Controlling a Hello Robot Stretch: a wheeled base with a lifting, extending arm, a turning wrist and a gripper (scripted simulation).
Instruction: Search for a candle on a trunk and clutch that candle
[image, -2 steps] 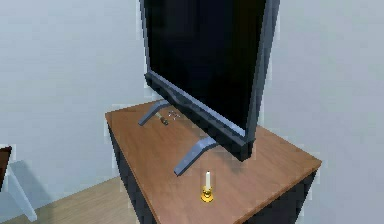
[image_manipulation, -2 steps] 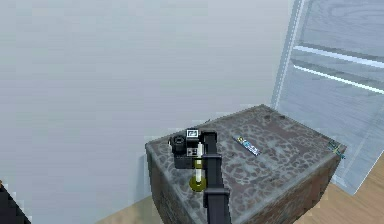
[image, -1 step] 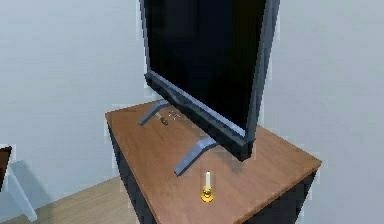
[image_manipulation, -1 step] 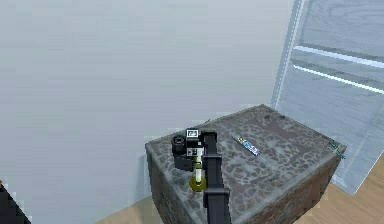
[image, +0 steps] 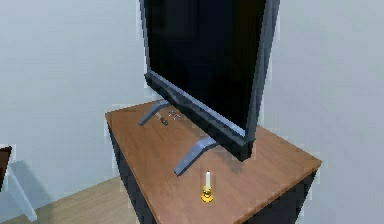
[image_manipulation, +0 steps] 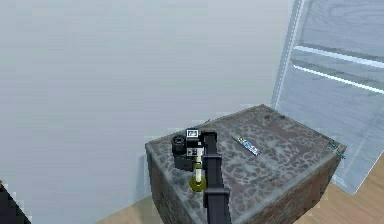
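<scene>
A dark, mottled trunk (image_manipulation: 280, 165) stands against the wall in the arm side view. On its lid, close against the arm's left side, lies a small olive-yellow rounded thing (image_manipulation: 199, 181); its shape is too small to name. The arm reaches over the lid, and the gripper (image_manipulation: 181, 157) sits dark above the trunk's near-left corner, beside the two white squares. I cannot tell whether it holds anything. In the forward view a small white candle in a yellow holder (image: 207, 189) stands on a brown wooden cabinet (image: 150, 140), in front of the television's foot.
A large flat television (image: 210, 60) stands on the wooden cabinet, with small items (image: 166, 117) by its rear foot. A slim remote-like bar (image_manipulation: 247, 146) lies on the trunk lid. A white panelled door (image_manipulation: 340, 80) stands behind the trunk. Pale wall and wood floor lie around.
</scene>
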